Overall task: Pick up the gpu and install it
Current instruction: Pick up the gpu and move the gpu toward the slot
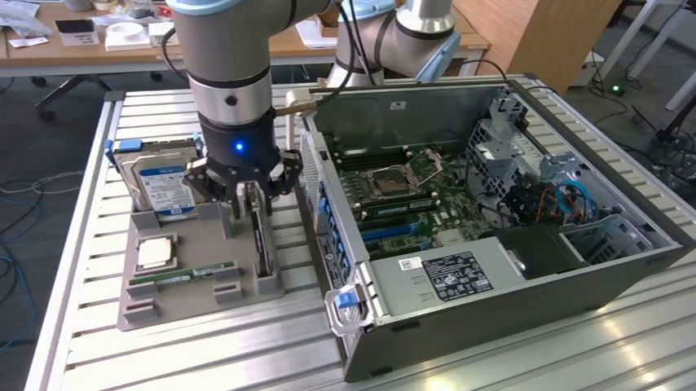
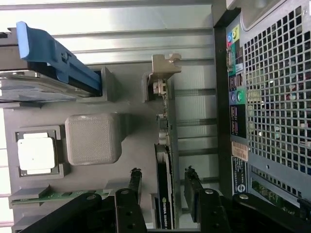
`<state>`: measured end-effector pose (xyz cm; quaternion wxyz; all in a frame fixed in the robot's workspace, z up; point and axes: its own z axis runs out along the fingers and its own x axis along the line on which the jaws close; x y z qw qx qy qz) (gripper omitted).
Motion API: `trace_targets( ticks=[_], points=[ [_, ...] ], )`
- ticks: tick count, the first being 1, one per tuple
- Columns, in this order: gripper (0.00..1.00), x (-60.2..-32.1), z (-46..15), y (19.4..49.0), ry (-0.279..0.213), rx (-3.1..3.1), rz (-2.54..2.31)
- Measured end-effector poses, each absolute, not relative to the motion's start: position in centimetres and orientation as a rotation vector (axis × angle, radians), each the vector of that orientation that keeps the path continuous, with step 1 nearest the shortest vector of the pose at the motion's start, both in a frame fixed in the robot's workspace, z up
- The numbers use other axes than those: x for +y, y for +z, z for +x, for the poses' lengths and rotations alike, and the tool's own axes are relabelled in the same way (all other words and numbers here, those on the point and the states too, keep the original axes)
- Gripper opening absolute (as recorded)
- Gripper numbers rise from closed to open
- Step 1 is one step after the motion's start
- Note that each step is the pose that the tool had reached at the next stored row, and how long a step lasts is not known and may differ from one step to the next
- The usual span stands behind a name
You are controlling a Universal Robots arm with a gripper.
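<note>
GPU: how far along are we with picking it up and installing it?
Done: the gripper sits at the grey holder, lined up over the gpu. In hand: its open fingers straddle the gpu, which stands on edge in its slot, not yet clamped or lifted. Left: the grasp, the lift and seating it in the open computer case.

The surface [image 1: 218, 358] is ribbed bare metal, brushed and faintly shiny. The grey tray [image 1: 187, 303] looks like matt plastic with a fine grainy texture. The gpu [image 2: 164, 194] has a dark, slightly glossy face and a pale bare-metal bracket. The hard drive [image 1: 163, 187] is dull silver metal under a blue label. The computer case [image 2: 277, 97] is dark metal with a perforated grille. The hand [image 2: 163, 172] is matt black, and the arm [image 1: 223, 49] is smooth satin grey.
</note>
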<state>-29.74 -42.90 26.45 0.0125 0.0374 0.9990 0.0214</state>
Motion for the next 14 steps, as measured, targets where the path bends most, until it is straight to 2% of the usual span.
trace_targets(
  ticks=[14],
  points=[
    [0.49, -42.9, -29.5, 24.3, 0.065, 3.114, 0.117]
  ],
)
